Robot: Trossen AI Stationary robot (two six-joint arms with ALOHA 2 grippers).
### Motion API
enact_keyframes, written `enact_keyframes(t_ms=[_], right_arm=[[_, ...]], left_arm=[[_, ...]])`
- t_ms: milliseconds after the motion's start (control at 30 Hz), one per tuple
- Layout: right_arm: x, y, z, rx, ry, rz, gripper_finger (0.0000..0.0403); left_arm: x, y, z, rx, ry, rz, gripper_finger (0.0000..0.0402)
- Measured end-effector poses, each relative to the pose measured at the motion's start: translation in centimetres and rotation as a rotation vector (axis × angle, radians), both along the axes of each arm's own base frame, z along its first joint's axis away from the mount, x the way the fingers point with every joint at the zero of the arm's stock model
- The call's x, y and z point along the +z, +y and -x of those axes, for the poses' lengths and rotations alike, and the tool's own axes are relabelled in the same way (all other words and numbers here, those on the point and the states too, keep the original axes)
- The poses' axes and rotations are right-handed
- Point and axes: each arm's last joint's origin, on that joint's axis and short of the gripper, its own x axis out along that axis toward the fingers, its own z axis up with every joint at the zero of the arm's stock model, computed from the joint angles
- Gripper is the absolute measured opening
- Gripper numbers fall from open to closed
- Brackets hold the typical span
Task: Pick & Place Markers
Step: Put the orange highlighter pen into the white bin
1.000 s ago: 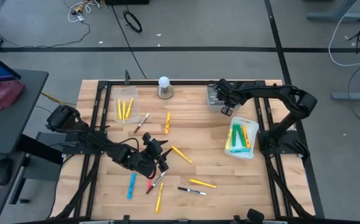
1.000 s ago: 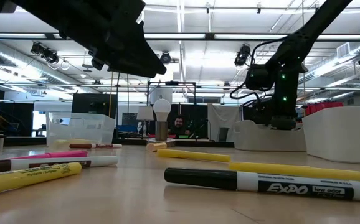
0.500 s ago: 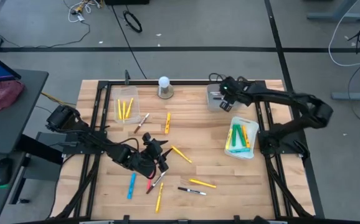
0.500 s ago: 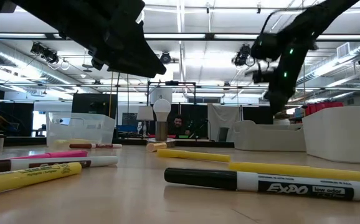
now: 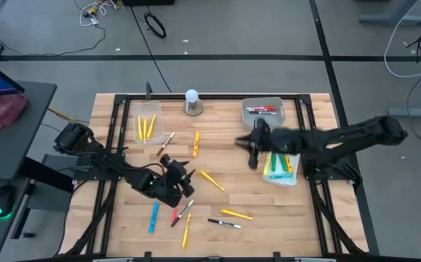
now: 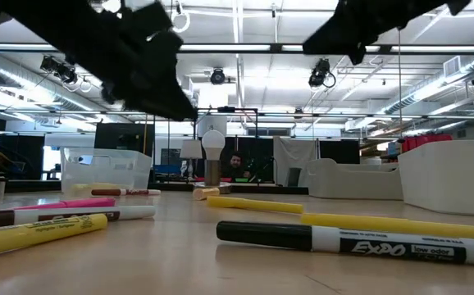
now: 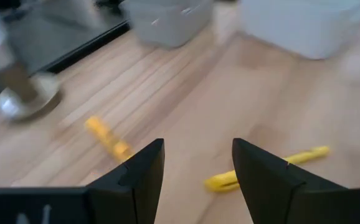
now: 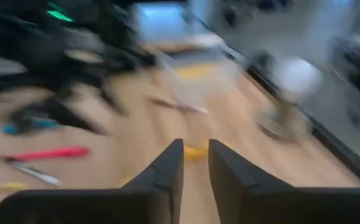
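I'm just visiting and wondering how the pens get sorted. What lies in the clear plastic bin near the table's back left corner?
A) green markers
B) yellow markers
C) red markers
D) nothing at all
B: in the high view the clear plastic bin holds a few yellow markers lying side by side.

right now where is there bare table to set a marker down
Bare wood lies along the front right, between the black-barrelled marker and the white bin of green and yellow markers. Another patch sits behind the orange-yellow marker, right of the white round-topped knob. The front left, around the left gripper, is crowded.
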Motion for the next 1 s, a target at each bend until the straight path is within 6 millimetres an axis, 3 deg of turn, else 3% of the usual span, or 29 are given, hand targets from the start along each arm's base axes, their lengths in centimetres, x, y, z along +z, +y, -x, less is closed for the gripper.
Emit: enact_keyframes(t_ms=[167,400,533,633,1000], right_arm=[[-3.3,3.5,-0.4,0.111,-0.169,0.006,0.0057],[-7.3,4.9,0.1,0.152,-0.244,-0.074,0.0045],[-7.8,5.0,0.0,0.146,-0.233,-0.107,0.0045],[-7.9,5.0,-0.1,0.145,-0.23,-0.107,0.0045],[-7.8,5.0,-0.1,0.146,-0.246,-0.108,0.0045]], left_arm=[[-0.8,2.2,0.3,0.179,-0.024,0.119,0.0195],[-2.2,6.4,-0.5,0.205,0.025,0.224,0.025],[-3.2,8.7,-0.8,0.253,0.021,0.278,0.0285],[-4.0,9.6,-1.2,0.284,0.01,0.282,0.0289],[-6.9,10.0,-2.6,0.262,0.015,0.284,0.0246]])
